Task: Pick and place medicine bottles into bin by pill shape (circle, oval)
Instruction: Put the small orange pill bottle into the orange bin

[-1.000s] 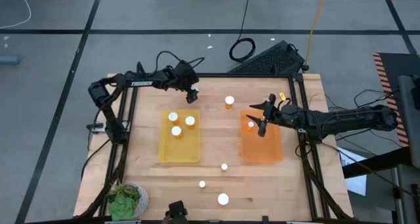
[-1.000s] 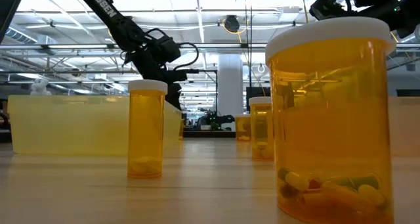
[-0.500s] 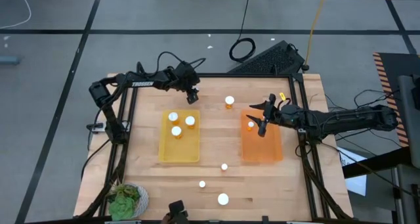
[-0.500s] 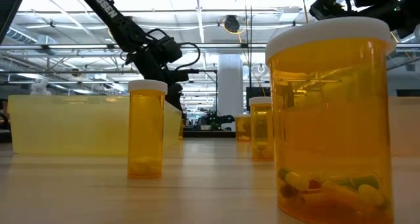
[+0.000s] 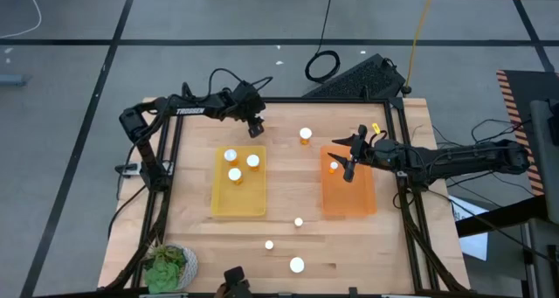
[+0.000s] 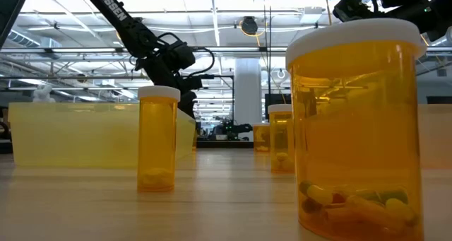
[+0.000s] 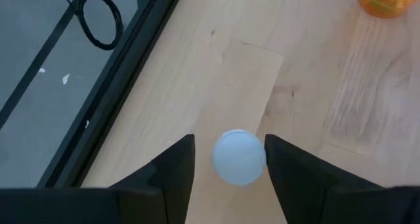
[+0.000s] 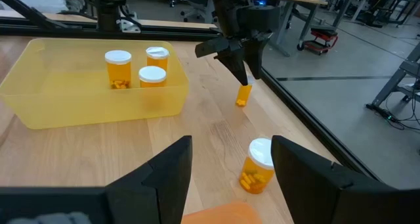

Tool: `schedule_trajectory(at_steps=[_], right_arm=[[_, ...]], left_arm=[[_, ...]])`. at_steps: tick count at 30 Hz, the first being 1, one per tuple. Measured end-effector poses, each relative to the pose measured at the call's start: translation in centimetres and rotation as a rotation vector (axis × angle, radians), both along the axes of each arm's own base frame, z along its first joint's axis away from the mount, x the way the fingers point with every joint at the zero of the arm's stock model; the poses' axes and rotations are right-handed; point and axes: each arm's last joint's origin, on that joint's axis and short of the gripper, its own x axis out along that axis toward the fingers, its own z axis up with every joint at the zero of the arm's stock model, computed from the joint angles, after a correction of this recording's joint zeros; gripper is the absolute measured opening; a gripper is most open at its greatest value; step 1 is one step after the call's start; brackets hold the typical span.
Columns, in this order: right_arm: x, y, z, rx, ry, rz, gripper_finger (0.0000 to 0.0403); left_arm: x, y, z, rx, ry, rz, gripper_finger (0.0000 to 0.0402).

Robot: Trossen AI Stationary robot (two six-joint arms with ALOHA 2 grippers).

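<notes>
My left gripper (image 5: pixel 255 128) hangs open at the table's far left, beyond the yellow bin (image 5: pixel 238 183). A small amber medicine bottle (image 8: pixel 243 95) stands on the table right under it. In the left wrist view the bottle's white cap (image 7: pixel 239 157) shows between my two fingers. Three bottles stand in the yellow bin. My right gripper (image 5: pixel 346 156) is open above the far end of the orange bin (image 5: pixel 349 197), beside the one bottle (image 5: pixel 333 166) in it. Another bottle (image 5: pixel 305 135) stands on the table just beyond that bin.
Three more bottles (image 5: pixel 298 221), (image 5: pixel 268 244), (image 5: pixel 297 265) stand on bare wood near the front edge. A green leafy thing on a white plate (image 5: pixel 170 265) sits at the front left corner. Black frame rails run along the table's sides.
</notes>
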Motion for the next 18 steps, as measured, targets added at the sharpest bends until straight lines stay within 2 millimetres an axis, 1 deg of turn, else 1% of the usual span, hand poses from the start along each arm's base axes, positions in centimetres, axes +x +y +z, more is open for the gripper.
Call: schedule_trajectory(at_steps=[6,10,12,18], right_arm=[[0.0,0.0,0.0,0.0,0.0,0.0,0.0203],[0.0,0.0,0.0,0.0,0.0,0.0,0.0203],[0.0,0.0,0.0,0.0,0.0,0.0,0.0203],[0.0,0.0,0.0,0.0,0.0,0.0,0.0203]], left_arm=[[-0.02,-0.05,-0.14,-0.011,0.007,0.005,0.0217],[-0.03,-0.04,-0.14,-0.012,0.007,0.007,0.0218],[-0.04,-0.05,-0.15,-0.01,0.01,0.003,0.0209],[-0.04,-0.05,-0.15,-0.009,0.01,0.002,0.0162]])
